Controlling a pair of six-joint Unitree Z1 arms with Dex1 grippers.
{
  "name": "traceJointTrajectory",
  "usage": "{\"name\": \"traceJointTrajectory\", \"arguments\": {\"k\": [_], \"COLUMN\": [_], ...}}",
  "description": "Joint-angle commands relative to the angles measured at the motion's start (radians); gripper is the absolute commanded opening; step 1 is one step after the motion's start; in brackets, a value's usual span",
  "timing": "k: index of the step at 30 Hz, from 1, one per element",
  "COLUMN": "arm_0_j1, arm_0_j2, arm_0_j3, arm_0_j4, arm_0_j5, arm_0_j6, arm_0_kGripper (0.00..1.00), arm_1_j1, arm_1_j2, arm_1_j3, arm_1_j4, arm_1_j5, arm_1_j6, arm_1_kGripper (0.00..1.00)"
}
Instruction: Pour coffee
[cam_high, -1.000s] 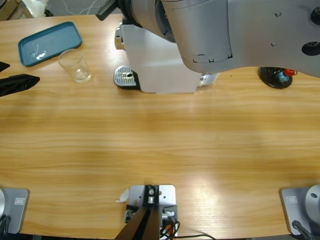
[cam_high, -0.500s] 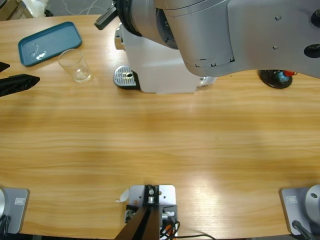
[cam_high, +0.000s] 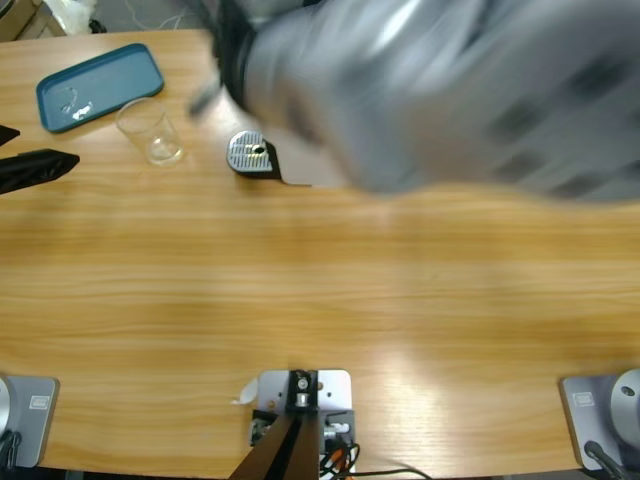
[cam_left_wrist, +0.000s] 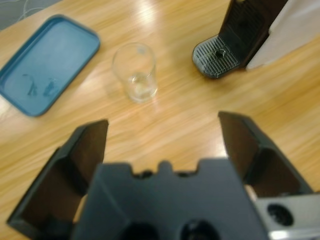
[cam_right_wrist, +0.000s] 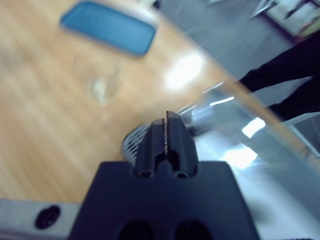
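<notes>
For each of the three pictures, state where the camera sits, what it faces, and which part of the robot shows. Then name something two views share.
High view: fixed above the wooden table, looking straight down; a blurred silver arm fills the top.
Left wrist view: on the left arm, looking down along the open left gripper at the clear glass tumbler, blue plastic tray and round metal drip grille.
Right wrist view: on the right arm, looking along the shut right gripper toward table and room.
Shared: tumbler, tray and grille appear in both the high and left wrist views.

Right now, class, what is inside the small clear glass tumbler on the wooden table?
The small clear glass tumbler looks nearly empty; only a faint trace shows at its base. Whether that is coffee cannot be told.
</notes>
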Motion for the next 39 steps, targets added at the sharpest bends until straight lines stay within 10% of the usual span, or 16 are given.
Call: {"name": "traceJointTrajectory", "arguments": {"k": [1, 4, 9, 11, 17, 21, 23, 34, 39], "arm_0_j1": [-0.006, -0.006, -0.006, -0.006, -0.006, -0.006, -0.006, 0.137, 0.199], "arm_0_j2": [0.022, 0.027, 0.032, 0.032, 0.031, 0.065, 0.104, 0.246, 0.388], "arm_0_j3": [0.022, 0.020, 0.019, 0.019, 0.020, 0.013, 0.001, 0.018, -0.010], "arm_0_j4": [0.017, 0.017, 0.015, 0.015, 0.012, 0.009, 0.006, -0.163, -0.264], "arm_0_j5": [-0.004, -0.006, -0.006, -0.007, -0.015, -0.016, 0.000, 0.048, -0.151], "arm_0_j6": [-0.010, -0.010, -0.010, -0.010, -0.011, -0.011, -0.011, 0.024, 0.011], "arm_0_kGripper": [0.945, 0.945, 0.945, 0.945, 0.949, 0.996, 0.996, 0.996, 0.989], "arm_1_j1": [-0.025, -0.025, -0.103, -0.126, -0.127, -0.127, -0.132, -0.170, -0.183], "arm_1_j2": [0.107, 0.001, -0.249, -0.292, -0.392, -0.491, -0.543, -0.909, -0.951], "arm_1_j3": [0.057, 0.051, 0.060, 0.066, 0.094, 0.135, 0.156, 0.464, 0.504], "arm_1_j4": [0.019, 0.026, -0.035, -0.038, 0.192, 0.373, 0.482, 0.535, 0.552], "arm_1_j5": [-0.001, 0.075, 0.741, 0.837, 0.685, 0.541, 0.475, 0.378, 0.364], "arm_1_j6": [0.009, -0.035, -0.001, 0.022, -0.005, -0.004, -0.002, 0.058, 0.055], "arm_1_kGripper": [0.000, 0.000, 0.000, 0.000, 0.004, 0.810, 1.000, 1.000, 1.000]}}
